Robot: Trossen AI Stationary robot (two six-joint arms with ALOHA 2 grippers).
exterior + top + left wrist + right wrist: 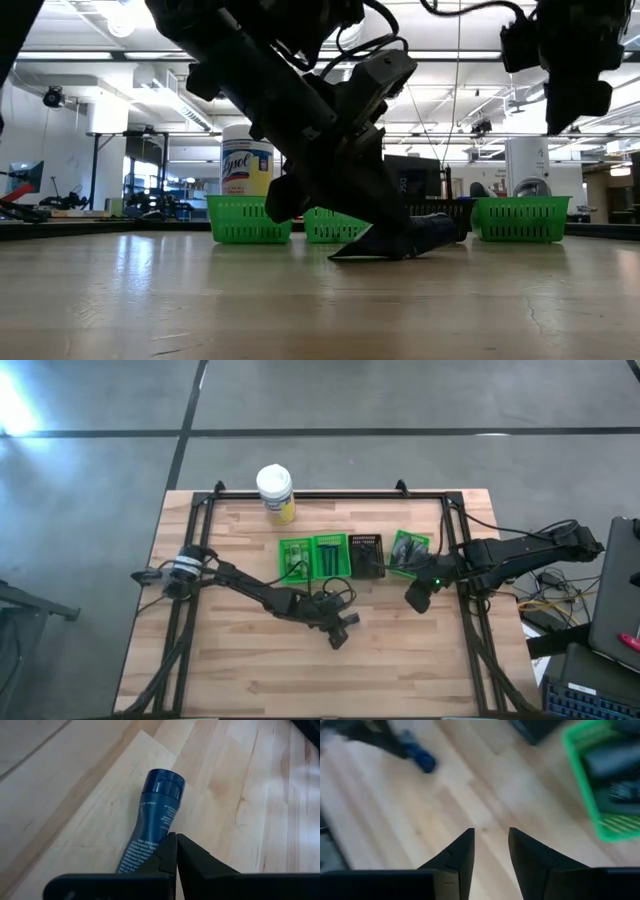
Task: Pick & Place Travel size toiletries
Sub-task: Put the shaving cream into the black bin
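Where trays point(331, 554) line up, jar point(275, 491) behind

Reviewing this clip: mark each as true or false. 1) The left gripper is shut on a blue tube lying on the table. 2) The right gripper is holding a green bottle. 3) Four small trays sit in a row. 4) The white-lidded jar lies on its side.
1) True. The left gripper is shut on the tail end of the blue tube, which lies on the table.
2) False. The right gripper holds nothing; its fingers stand apart over bare wood.
3) True. Three green trays and one black tray sit in a row.
4) False. The jar stands upright behind the trays.
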